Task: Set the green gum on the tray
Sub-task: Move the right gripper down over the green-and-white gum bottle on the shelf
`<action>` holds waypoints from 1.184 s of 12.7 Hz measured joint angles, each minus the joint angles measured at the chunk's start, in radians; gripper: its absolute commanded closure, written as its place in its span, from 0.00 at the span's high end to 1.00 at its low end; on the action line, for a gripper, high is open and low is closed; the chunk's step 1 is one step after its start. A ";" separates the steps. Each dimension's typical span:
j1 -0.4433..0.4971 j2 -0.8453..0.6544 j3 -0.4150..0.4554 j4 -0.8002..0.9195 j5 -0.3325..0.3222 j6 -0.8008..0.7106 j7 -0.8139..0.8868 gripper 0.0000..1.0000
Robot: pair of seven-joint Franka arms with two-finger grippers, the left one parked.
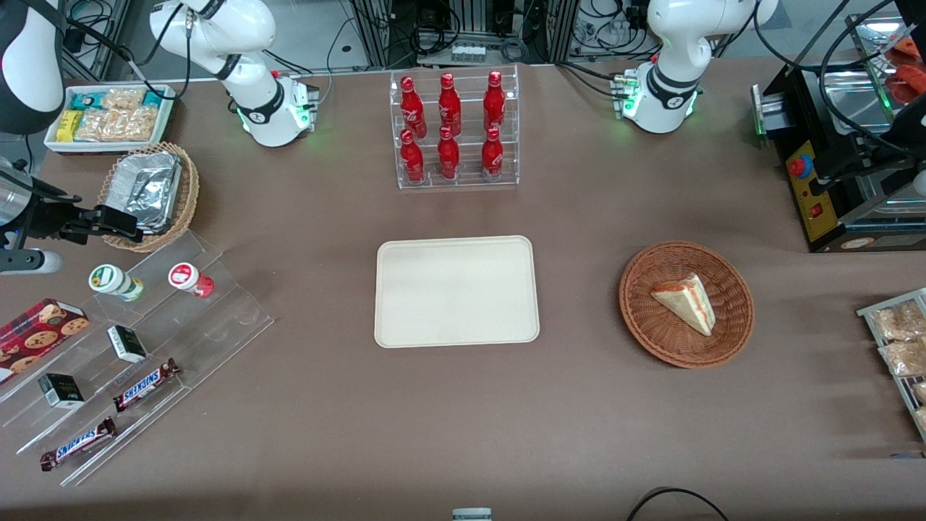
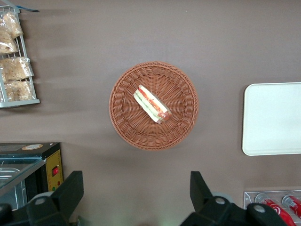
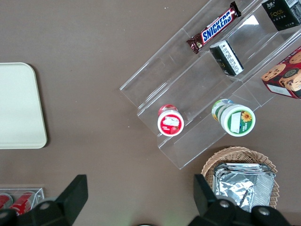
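Currently the green gum is kept on the clear acrylic stepped rack, beside the red-lidded canister. The gripper is held above the table near the foil-filled wicker basket, fingers spread apart, nothing gripped. The tray is set mid-table.

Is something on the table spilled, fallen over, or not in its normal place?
Nothing stands out. The green gum and the red-lidded canister sit beside each other on the clear stepped rack. The tray lies flat and bare. The gripper hangs open above the table, holding nothing.
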 measured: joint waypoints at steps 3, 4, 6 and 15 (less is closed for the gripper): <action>0.000 0.001 -0.002 -0.002 -0.002 0.000 -0.001 1.00; -0.001 0.002 -0.004 -0.008 -0.003 0.002 -0.011 1.00; -0.006 0.003 -0.011 -0.041 -0.006 0.035 -0.091 1.00; -0.207 0.029 -0.031 -0.251 -0.009 0.361 -0.836 1.00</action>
